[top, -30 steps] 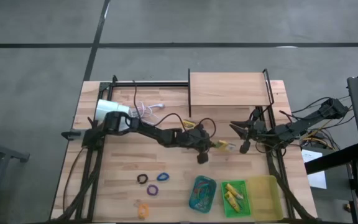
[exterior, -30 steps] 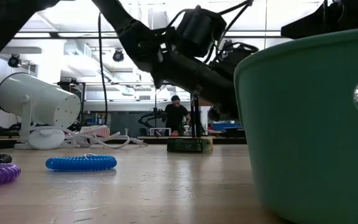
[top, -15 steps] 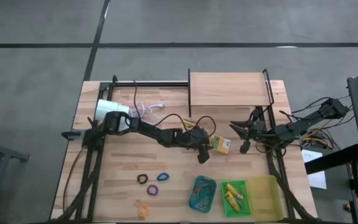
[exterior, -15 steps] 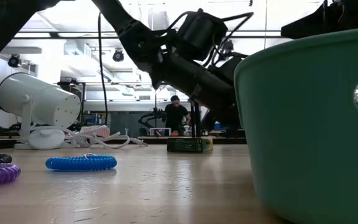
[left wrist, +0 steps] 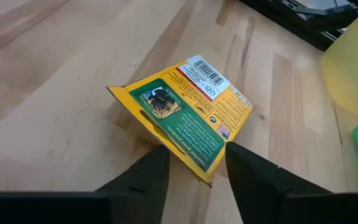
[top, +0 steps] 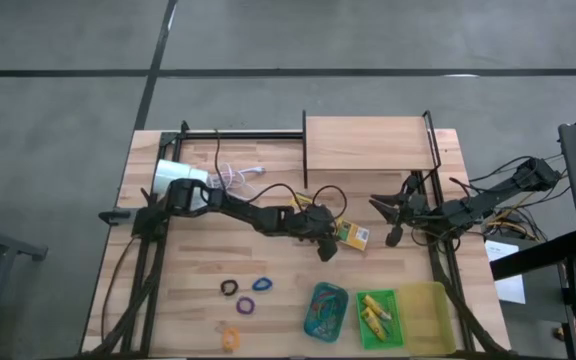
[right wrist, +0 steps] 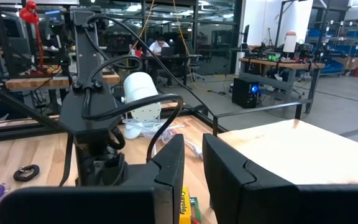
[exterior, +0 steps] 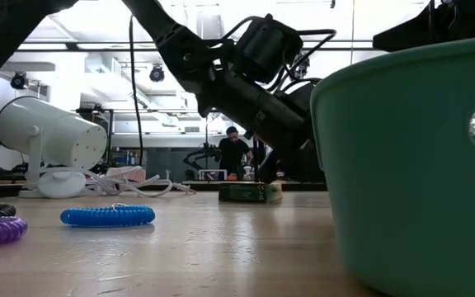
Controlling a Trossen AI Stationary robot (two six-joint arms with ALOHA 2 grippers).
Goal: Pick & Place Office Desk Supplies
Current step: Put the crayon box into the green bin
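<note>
- Left wrist view: the crayon box (left wrist: 185, 118) lies flat on the table (left wrist: 55, 93), just ahead of the left gripper (left wrist: 194, 171); its near corner reaches into the gap between the two dark fingers (left wrist: 253, 171).
- The left jaws stand apart with nothing clamped; the box is not gripped and rests on the wood.
- High view: the box (top: 353, 234) sits mid-table, just beside the left gripper (top: 325, 238) and between the two arms, well apart from the trays (top: 325, 310) at the near edge.
- The right gripper (top: 394, 237) waits off the box's other side, near the shelf (top: 368, 145) frame. In its wrist view the fingers (right wrist: 225, 171) stand nearly together with a narrow slot between them, holding nothing.
- Handling, as a judgement: a thin card box, light and fairly stiff across its flat faces, yet easy to crush at the edges. The printed surface looks smooth, so it may slip in a weak pinch.
- Best hold is probably across the narrow width, near the middle, pads square to the long edges; a corner grip would likely let it swing.
- Lying flat, it leaves little edge to catch, so the fingers would have to come low to the table.
</note>
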